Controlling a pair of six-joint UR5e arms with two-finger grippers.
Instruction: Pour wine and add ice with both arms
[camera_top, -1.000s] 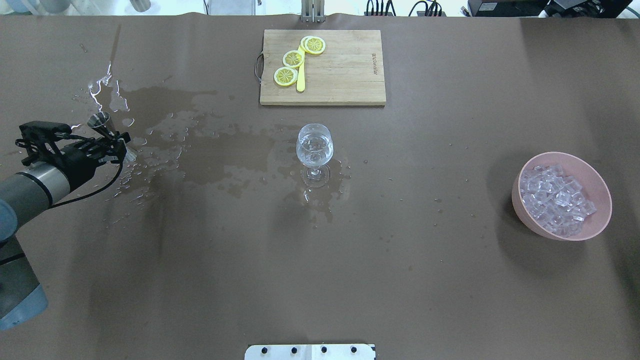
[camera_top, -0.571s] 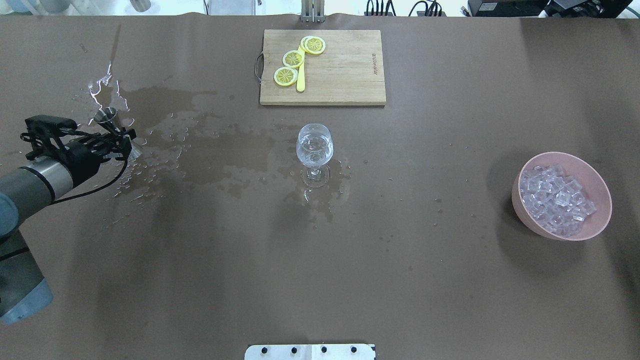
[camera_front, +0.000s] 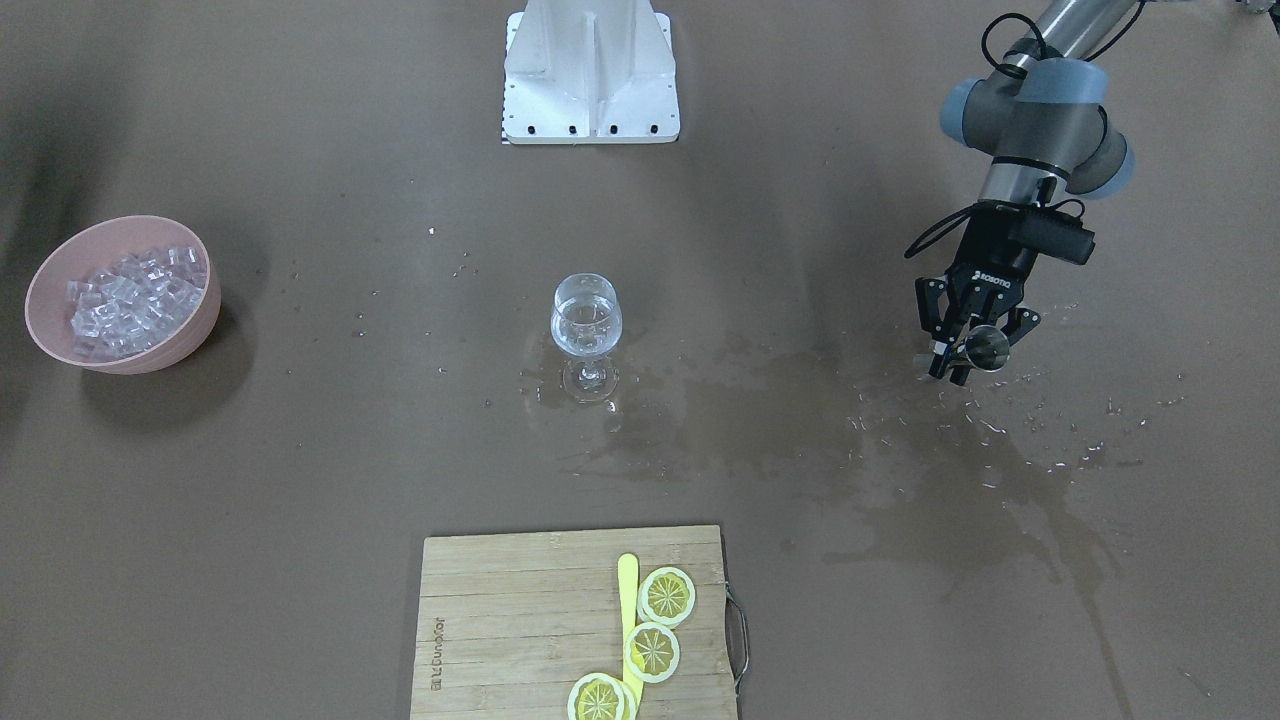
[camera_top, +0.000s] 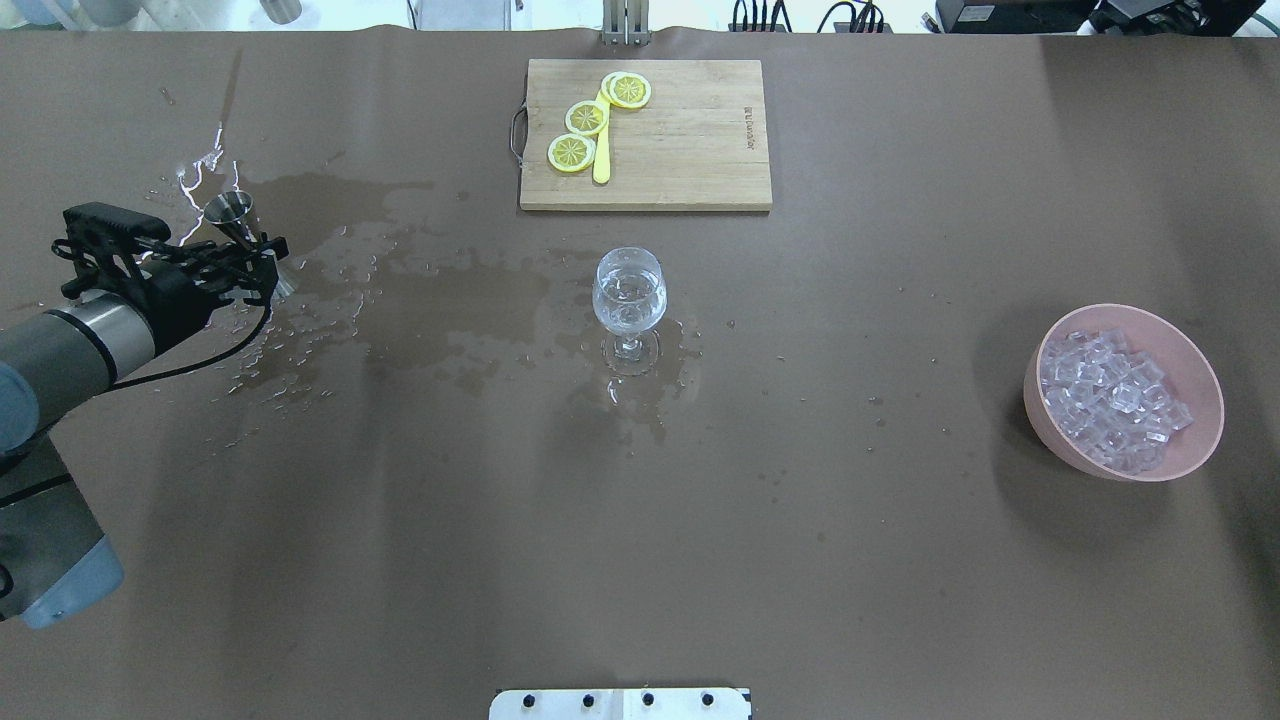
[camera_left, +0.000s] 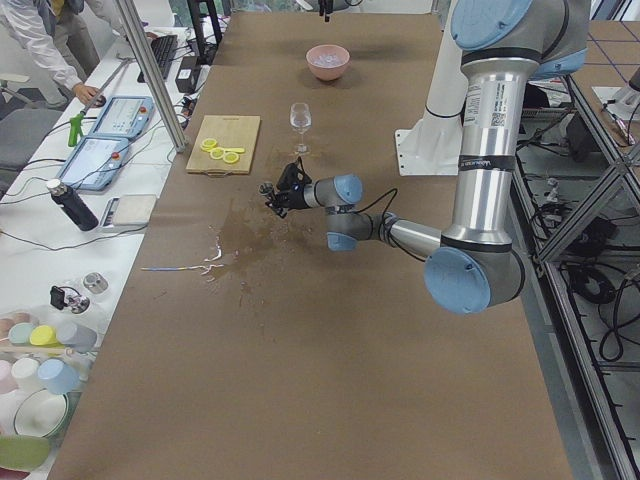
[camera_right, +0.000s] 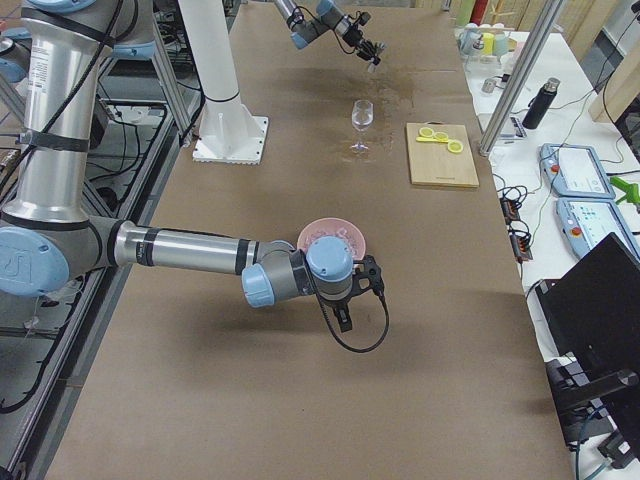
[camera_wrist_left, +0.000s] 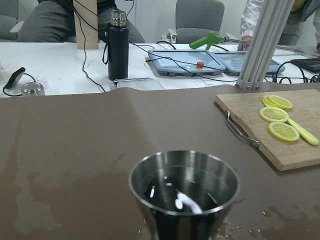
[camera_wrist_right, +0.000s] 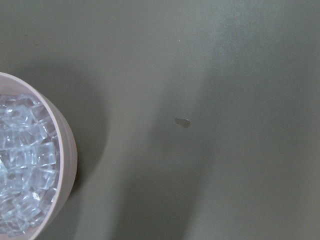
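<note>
My left gripper (camera_top: 258, 262) is shut on a steel jigger (camera_top: 232, 212) and holds it tilted above the wet left part of the table. It also shows in the front view (camera_front: 962, 352). The left wrist view shows the jigger's cup (camera_wrist_left: 184, 192) with some clear liquid inside. A wine glass (camera_top: 628, 295) well filled with clear wine stands at the table's middle, well to the right of the gripper. A pink bowl (camera_top: 1195, 440) full of ice cubes (camera_top: 1110, 395) stands at the right. My right arm's wrist (camera_right: 358, 285) hovers beside the bowl; its jaws stand wide open.
A wooden cutting board (camera_top: 690, 140) with four lemon slices (camera_top: 586, 118) and a yellow knife lies behind the glass. A wide spill (camera_top: 400, 290) wets the table from the left gripper to the glass. The white pedestal (camera_front: 590, 70) stands at the robot's edge.
My left gripper has carried the jigger a little farther from the robot and slightly toward the glass. The glass, bowl and board have not moved.
</note>
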